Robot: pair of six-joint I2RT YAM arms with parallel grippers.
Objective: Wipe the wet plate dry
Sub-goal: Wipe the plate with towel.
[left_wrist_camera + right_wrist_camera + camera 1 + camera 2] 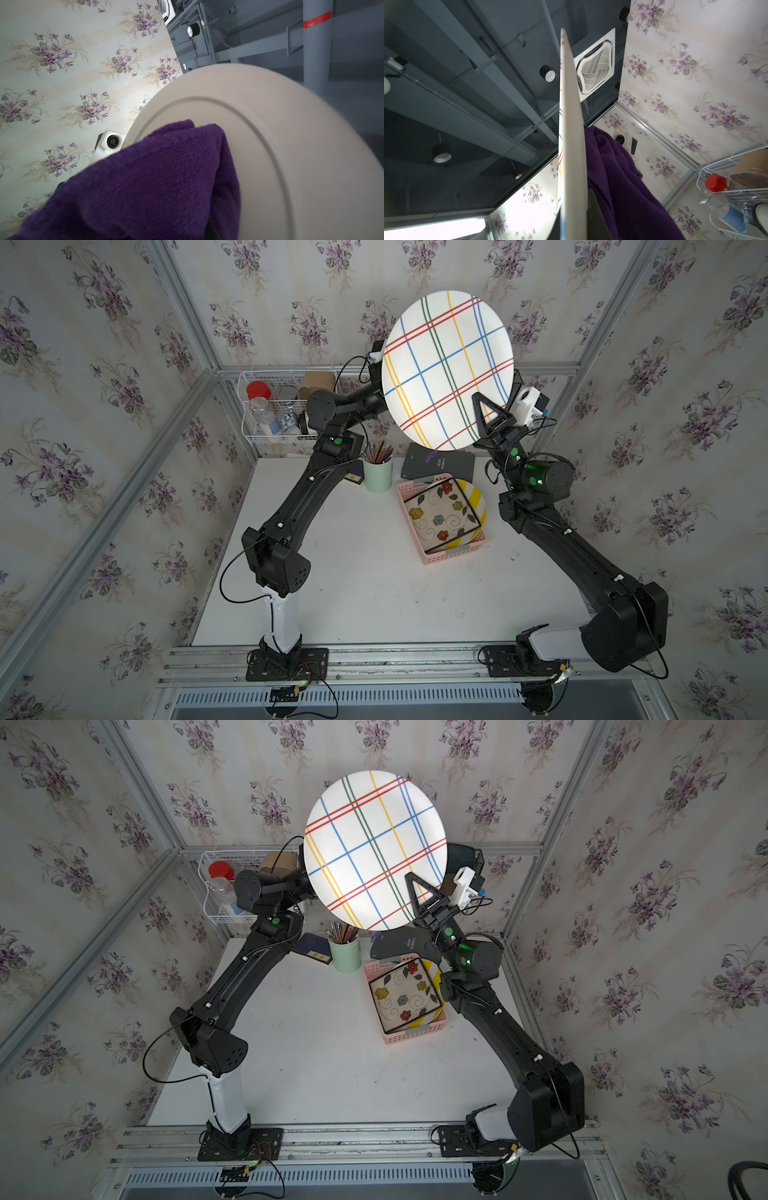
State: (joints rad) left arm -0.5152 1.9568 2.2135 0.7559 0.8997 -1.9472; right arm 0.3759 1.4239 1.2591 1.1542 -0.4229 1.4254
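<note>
Plate held up: a striped plate (446,369) stands on edge high above the white table (353,593), patterned face toward both top views, its lower rim clamped in the right gripper (489,416). A purple towel (155,182) lies against the plate's plain back, bunched over the closed left gripper holding it.

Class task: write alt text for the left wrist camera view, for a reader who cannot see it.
A bunched purple towel fills the foreground, lying against the plain white underside of a round plate held up on edge. Behind them are floral wallpaper, the other arm's wrist camera and a grey ceiling.
</note>
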